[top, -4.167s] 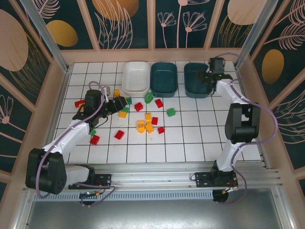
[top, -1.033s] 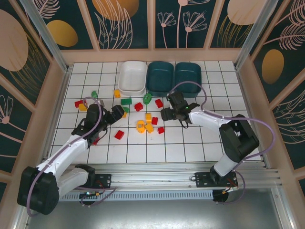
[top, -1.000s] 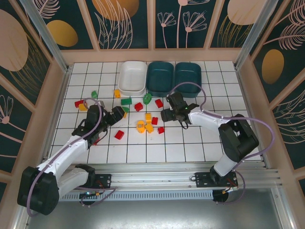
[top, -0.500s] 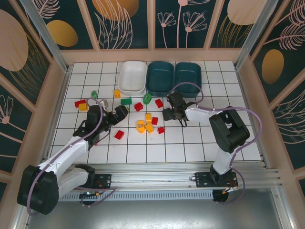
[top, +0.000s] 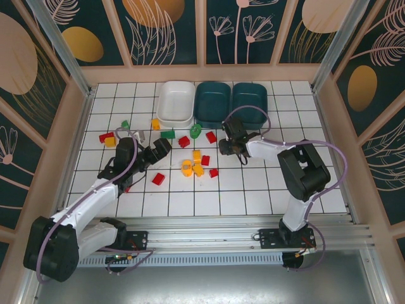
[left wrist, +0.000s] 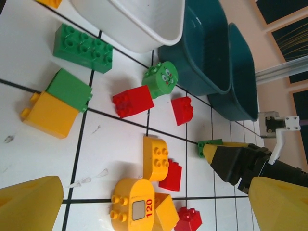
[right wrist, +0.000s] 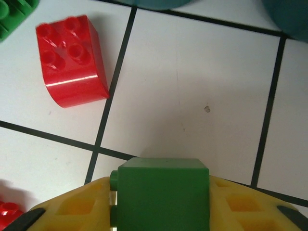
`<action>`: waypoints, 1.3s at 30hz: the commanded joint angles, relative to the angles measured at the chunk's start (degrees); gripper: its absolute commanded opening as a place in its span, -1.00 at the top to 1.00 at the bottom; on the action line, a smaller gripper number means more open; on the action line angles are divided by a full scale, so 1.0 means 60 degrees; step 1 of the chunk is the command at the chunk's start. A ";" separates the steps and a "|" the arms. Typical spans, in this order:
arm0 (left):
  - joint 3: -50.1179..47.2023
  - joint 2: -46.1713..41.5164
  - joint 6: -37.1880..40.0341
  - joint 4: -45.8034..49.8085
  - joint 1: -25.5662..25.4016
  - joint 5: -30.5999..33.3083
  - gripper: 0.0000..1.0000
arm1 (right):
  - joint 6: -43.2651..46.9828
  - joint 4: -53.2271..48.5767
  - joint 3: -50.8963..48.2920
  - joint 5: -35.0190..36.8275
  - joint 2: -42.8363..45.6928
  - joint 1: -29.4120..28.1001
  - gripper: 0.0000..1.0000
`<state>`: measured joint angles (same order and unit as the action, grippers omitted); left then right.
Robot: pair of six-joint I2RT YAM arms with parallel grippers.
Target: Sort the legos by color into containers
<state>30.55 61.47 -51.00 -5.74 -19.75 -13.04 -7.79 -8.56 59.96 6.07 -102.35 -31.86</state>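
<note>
We logged a smooth green brick (right wrist: 162, 192), studs on its left face, clenched in the right pincer (top: 226, 146) over the counter (right wrist: 192, 72) near a red brick (right wrist: 70, 62). Left pincer (top: 158, 149) released. Four seconds earlier the green brick lay loose.

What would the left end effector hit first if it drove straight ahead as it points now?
Probably the yellow 120 brick, lying just ahead between the open jaws of the left end effector; its height is unclear, so it might pass over.
</note>
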 commanded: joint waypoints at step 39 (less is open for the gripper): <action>0.0861 0.1315 -0.0071 0.0183 -0.1990 0.2448 -0.97 | -0.0369 -0.0256 0.2114 0.0304 0.0838 0.0687 -0.21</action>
<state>35.55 72.38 -50.92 -9.47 -31.92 -9.15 -8.99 -13.02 78.32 6.35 -100.18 -20.88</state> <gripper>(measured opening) 0.985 0.608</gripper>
